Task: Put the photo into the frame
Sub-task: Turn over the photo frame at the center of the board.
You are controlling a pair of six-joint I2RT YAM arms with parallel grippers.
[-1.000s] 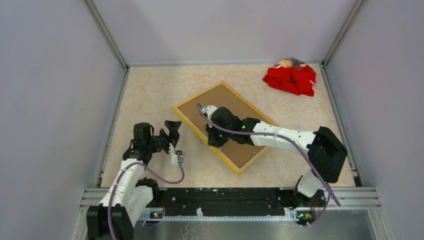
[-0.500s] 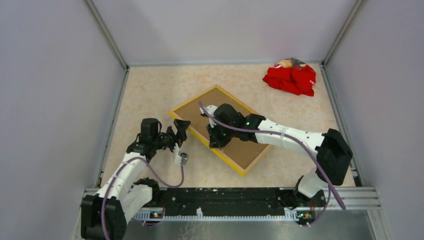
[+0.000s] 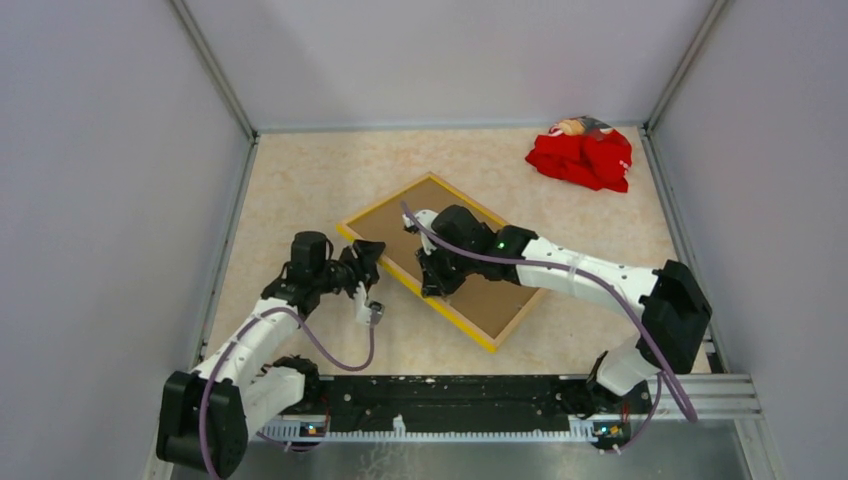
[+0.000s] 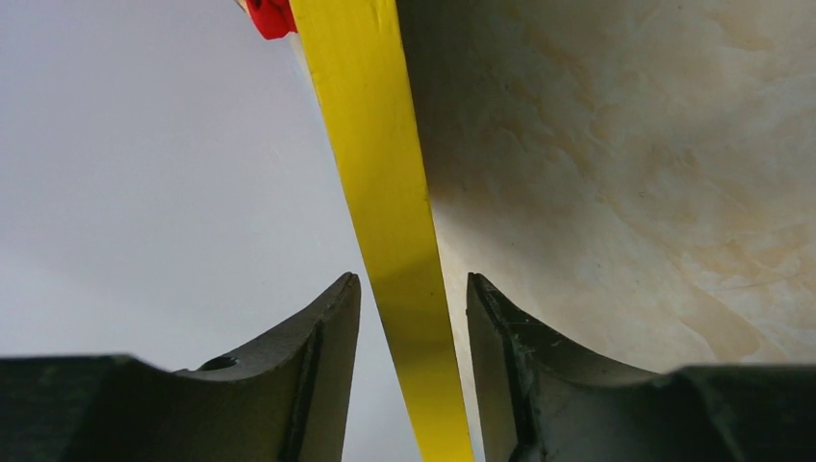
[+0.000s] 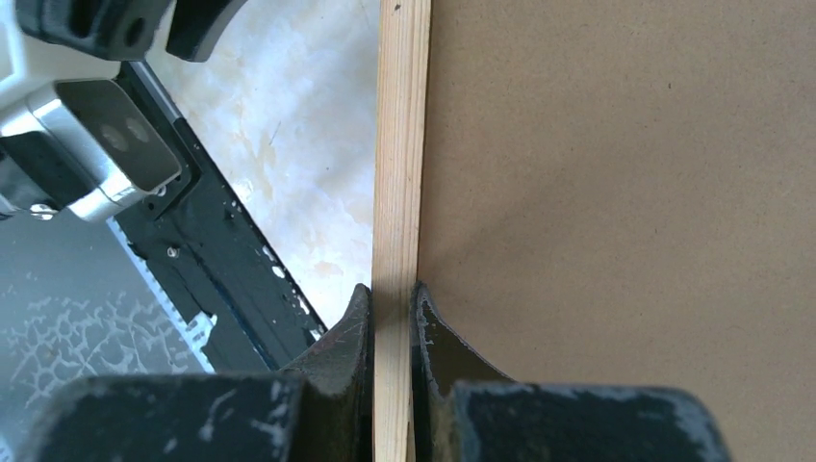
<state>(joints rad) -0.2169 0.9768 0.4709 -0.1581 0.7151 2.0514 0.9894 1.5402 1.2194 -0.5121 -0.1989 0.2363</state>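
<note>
The frame (image 3: 465, 327) is held in the air, back-up, near the table's middle, yellow rim around a brown backing board (image 3: 495, 295). My right gripper (image 3: 432, 285) is shut on its near-left rail; in the right wrist view the pale wood rail (image 5: 399, 144) is pinched between the right gripper's (image 5: 392, 308) jaws, with the board (image 5: 616, 192) beside it. My left gripper (image 3: 365, 258) is at the frame's left corner. In the left wrist view the yellow rail (image 4: 385, 173) runs between the left gripper's (image 4: 414, 289) open jaws, a small gap on each side. The photo is out of view.
A crumpled red cloth (image 3: 582, 155) lies at the far right corner, and its tip (image 4: 269, 14) shows in the left wrist view. Grey walls enclose the table on three sides. A black rail (image 3: 450, 395) with both arm bases runs along the near edge.
The right gripper has moved the frame a little to the left and turned it. The left gripper has moved right onto the frame's corner, and its jaws have narrowed around the yellow rail.
</note>
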